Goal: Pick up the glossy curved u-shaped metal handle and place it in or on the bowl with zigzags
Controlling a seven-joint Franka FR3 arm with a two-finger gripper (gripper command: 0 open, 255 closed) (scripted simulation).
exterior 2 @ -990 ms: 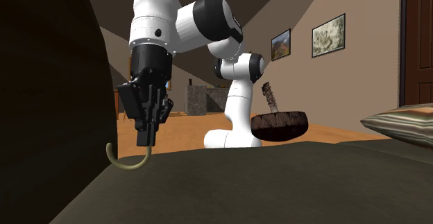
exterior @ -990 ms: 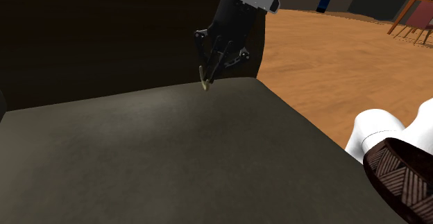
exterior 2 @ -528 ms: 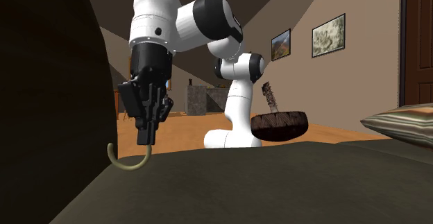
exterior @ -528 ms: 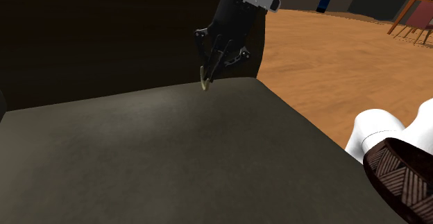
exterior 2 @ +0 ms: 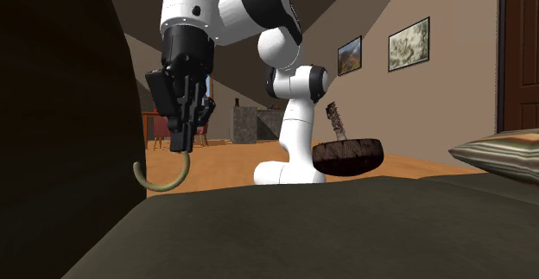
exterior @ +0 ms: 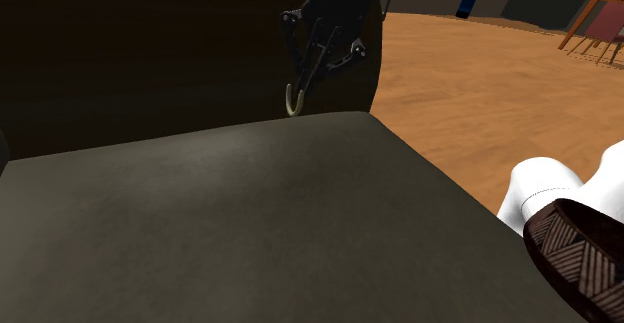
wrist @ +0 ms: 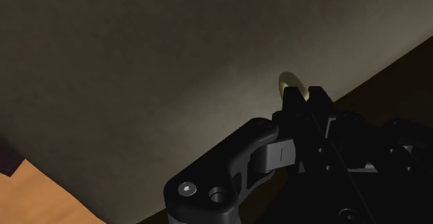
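My gripper (exterior 2: 183, 148) is clenched on one end of the curved handle (exterior 2: 164, 186), with both black fingers pinched together on it. The pale, glossy U hangs below the fingertips with its open side up. In the shoulder view the gripper (exterior: 299, 83) and handle (exterior: 292, 104) sit above the far edge of the dark grey cushioned surface (exterior: 250, 221), clear of it. In the wrist view the gripper (wrist: 305, 99) has the handle (wrist: 286, 84) showing as a pale loop just past the fingertips, over that same surface (wrist: 139, 49).

Right beside the tool, on the second exterior view's left, rises the tall dark back of the seat (exterior 2: 52, 104); that is the nearest thing to mind. The zigzag bowl (exterior: 580, 256) is well apart, at the shoulder view's lower right next to the arm's white base (exterior: 555, 186). In the second exterior view the bowl (exterior 2: 347, 156) shows in front of that base (exterior 2: 289, 148). A striped cushion (exterior 2: 501, 156) lies at that view's right edge.

Between tool and bowl the cushioned surface (exterior 2: 345, 225) lies open. It drops off at a rounded corner to the wooden floor (exterior: 480, 81).

A second ago the handle's curve rested at the surface's far edge. Now gripper and handle are higher and there is a gap beneath the U. The bowl has not shifted.
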